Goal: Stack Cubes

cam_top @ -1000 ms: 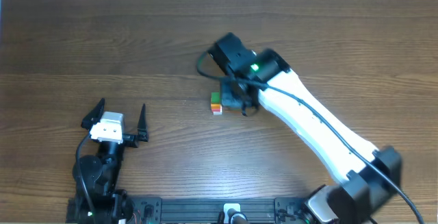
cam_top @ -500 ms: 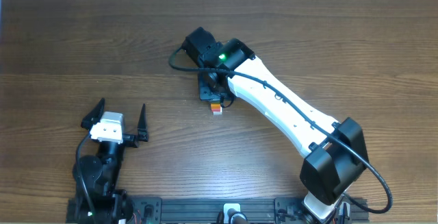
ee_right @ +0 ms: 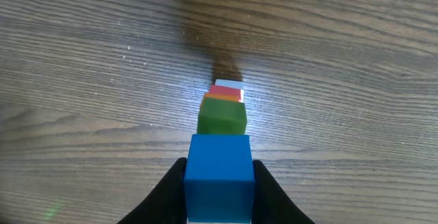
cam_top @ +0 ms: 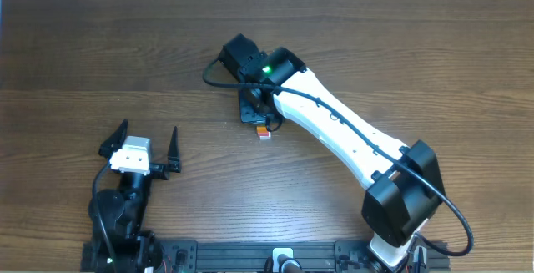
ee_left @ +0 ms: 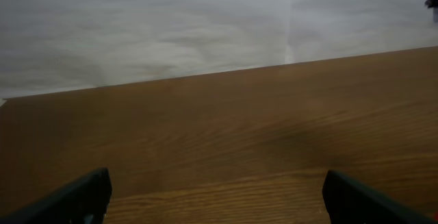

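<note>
A small stack of cubes (cam_top: 264,131) stands on the wooden table (cam_top: 400,48) near the middle. In the right wrist view it has a green cube (ee_right: 222,118) on top, with orange, red and white layers showing beneath. My right gripper (ee_right: 220,183) is shut on a blue cube (ee_right: 220,176), held just above and beside the green cube. From above, the right gripper (cam_top: 257,110) covers most of the stack. My left gripper (cam_top: 143,144) rests open near its base at the left, with nothing between its fingers (ee_left: 75,196).
Bare wood surrounds the stack on all sides. The right arm's white link (cam_top: 334,131) stretches diagonally from the bottom right toward the centre. A pale wall (ee_left: 205,25) lies beyond the table's far edge in the left wrist view.
The right arm has swung left, bringing its gripper from the right of the stack to over it. It barely moved in the last half second. The left arm is unmoved.
</note>
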You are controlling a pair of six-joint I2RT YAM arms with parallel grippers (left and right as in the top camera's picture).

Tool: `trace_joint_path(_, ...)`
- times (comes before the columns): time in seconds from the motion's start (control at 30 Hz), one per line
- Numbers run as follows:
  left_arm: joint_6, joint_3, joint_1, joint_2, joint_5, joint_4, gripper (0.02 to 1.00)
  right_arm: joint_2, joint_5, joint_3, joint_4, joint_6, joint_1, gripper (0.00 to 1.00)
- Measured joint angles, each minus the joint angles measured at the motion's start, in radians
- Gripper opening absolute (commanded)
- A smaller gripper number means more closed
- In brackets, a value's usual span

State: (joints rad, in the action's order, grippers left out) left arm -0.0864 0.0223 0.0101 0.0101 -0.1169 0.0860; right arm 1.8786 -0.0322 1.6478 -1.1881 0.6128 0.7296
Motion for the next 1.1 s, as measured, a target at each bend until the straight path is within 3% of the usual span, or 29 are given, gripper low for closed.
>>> trace_joint_path(1.1,0.0,0.0,0.0,0.0,0.0,0.0,0.998,0.028,0.0,0.0,0.012,0.0,0.0,0.185)
